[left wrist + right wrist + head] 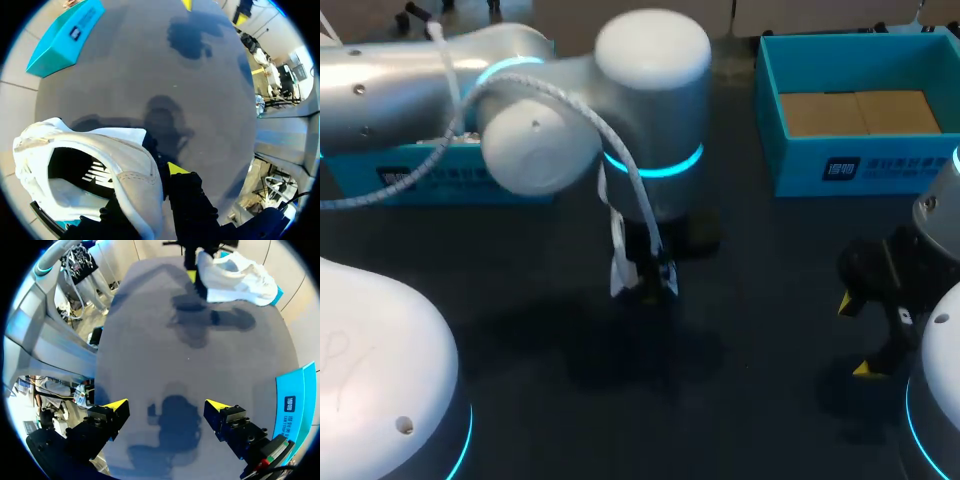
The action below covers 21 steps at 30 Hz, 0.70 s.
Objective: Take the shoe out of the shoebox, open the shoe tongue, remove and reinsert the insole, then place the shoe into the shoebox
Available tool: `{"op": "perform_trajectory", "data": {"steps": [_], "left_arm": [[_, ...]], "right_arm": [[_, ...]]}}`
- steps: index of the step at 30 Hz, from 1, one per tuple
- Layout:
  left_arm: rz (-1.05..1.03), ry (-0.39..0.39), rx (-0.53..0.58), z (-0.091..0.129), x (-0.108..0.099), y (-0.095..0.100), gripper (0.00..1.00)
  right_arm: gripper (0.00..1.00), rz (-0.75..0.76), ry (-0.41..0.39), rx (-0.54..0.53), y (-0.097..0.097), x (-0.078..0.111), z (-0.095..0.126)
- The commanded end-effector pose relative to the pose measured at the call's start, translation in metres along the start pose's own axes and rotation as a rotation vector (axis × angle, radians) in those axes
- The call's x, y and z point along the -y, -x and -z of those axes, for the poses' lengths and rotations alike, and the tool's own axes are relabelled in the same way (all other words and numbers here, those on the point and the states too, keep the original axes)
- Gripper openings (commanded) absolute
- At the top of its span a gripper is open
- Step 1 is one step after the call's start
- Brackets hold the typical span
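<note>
My left gripper [150, 176] is shut on the side wall of a white shoe [100, 165] and holds it above the dark table. Only one yellow fingertip [175, 168] shows outside the shoe; the other is hidden by the wall. From the head camera the left arm's wrist covers most of the shoe [620, 262]. In the right wrist view the shoe [240, 280] hangs far ahead. The open blue shoebox [850, 160], with brown cardboard inside, stands at the back right. My right gripper [857, 337] is open near the right edge, its fingers [117, 406] wide apart with nothing between them.
A second blue box part [420, 178] lies at the back left, partly behind my left arm. The shoebox's side [292, 400] is close beside my right gripper. Bare dark table [740, 330] lies between the two grippers.
</note>
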<state>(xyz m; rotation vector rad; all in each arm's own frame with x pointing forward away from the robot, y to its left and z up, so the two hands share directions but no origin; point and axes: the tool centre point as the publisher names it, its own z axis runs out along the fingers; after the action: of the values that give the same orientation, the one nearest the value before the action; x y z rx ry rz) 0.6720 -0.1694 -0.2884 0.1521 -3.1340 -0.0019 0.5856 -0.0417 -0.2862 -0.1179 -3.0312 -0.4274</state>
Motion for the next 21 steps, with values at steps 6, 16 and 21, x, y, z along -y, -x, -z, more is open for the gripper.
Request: {"op": "perform_trajectory", "data": {"steps": [6, 16, 21], "left_arm": [[0.043, -0.024, -0.031, 0.037, -0.034, 0.053, 0.0], [0.039, -0.016, -0.034, 0.062, -0.044, 0.11, 0.0], [0.023, -0.01, -0.062, 0.081, -0.048, 0.139, 0.0]], "right_arm": [[1.0, 0.001, 0.0, 0.002, -0.001, 0.0, -0.001], [1.0, 0.001, 0.0, 0.002, -0.001, 0.0, -0.001], [1.0, 0.001, 0.0, 0.002, -0.001, 0.0, -0.001]]}}
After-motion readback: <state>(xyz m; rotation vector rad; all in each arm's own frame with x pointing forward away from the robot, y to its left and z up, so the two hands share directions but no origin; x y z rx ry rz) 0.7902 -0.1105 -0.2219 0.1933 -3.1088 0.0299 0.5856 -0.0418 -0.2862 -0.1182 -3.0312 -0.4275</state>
